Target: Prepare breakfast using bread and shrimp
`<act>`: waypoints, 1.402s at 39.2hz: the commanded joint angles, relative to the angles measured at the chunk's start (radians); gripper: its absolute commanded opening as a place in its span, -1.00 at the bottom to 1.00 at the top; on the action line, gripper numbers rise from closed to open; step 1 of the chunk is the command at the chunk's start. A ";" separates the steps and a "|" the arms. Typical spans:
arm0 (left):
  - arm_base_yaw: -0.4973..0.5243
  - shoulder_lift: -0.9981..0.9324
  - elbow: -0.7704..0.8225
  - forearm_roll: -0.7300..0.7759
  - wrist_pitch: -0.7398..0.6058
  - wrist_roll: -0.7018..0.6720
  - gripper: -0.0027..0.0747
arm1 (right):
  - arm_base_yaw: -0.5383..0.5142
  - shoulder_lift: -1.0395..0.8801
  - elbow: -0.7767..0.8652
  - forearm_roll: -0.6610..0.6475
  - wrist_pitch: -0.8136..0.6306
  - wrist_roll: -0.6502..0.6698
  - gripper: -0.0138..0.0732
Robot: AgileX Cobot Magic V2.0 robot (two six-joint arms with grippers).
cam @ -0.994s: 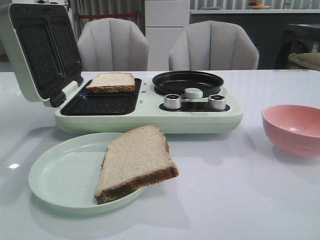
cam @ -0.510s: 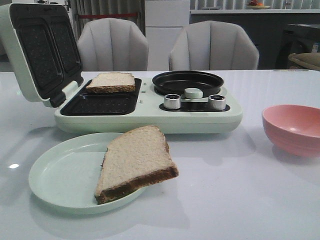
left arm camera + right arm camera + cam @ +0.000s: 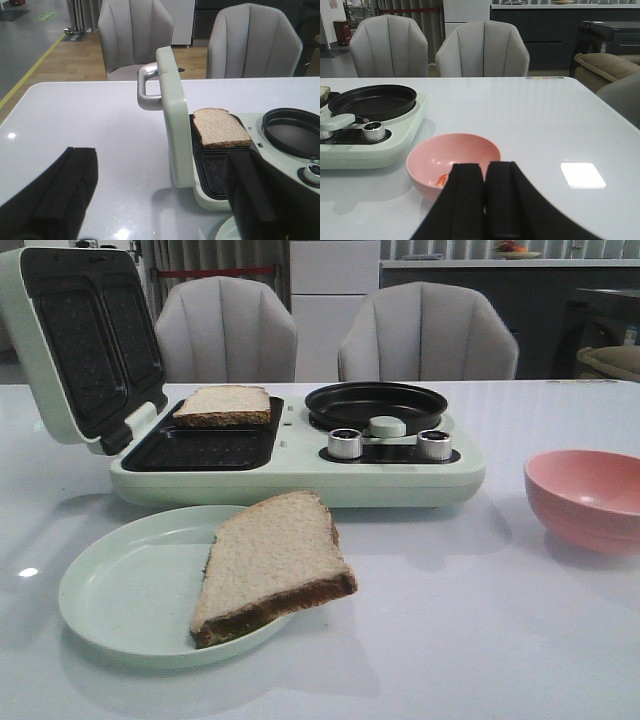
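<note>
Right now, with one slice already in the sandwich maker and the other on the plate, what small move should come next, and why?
Probably lower the right gripper toward the pink bowl and open it: its fingers look closed, and an orange bit, likely shrimp, shows inside. The left gripper is open, away from the bread.

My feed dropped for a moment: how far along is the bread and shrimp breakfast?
Done: one bread slice lies on the open sandwich maker. In hand: most likely something small in the right pincer; the left pincer is open and empty. Left: the second slice overhangs the green plate, and the shrimp sits in the pink bowl.
</note>
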 commanded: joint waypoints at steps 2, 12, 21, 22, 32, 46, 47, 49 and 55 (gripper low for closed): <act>0.003 -0.116 0.029 -0.025 -0.042 -0.012 0.53 | -0.005 -0.022 -0.016 -0.013 -0.078 -0.006 -0.36; 0.003 -0.389 0.131 -0.020 -0.019 -0.005 0.53 | -0.005 -0.022 -0.016 -0.013 -0.078 -0.006 -0.36; -0.050 -0.480 0.200 0.012 0.102 0.098 0.53 | -0.005 -0.022 -0.016 -0.013 -0.078 -0.006 -0.36; -0.057 -0.480 0.204 0.014 0.115 0.107 0.53 | -0.005 -0.022 -0.016 -0.013 -0.078 -0.006 -0.36; -0.146 -0.480 0.244 0.020 0.095 0.107 0.53 | -0.005 -0.022 -0.016 -0.013 -0.078 -0.006 -0.36; -0.159 -0.480 0.251 0.023 0.090 0.107 0.53 | -0.004 -0.022 -0.018 0.000 -0.202 0.013 -0.36; -0.159 -0.480 0.251 0.023 0.090 0.107 0.53 | -0.004 -0.022 -0.023 0.000 -0.222 0.012 -0.36; -0.159 -0.480 0.251 0.023 0.090 0.107 0.53 | -0.004 -0.021 -0.044 0.000 -0.249 0.009 -0.36; -0.159 -0.480 0.251 0.023 0.090 0.107 0.53 | -0.004 0.041 -0.196 -0.032 -0.139 0.009 -0.36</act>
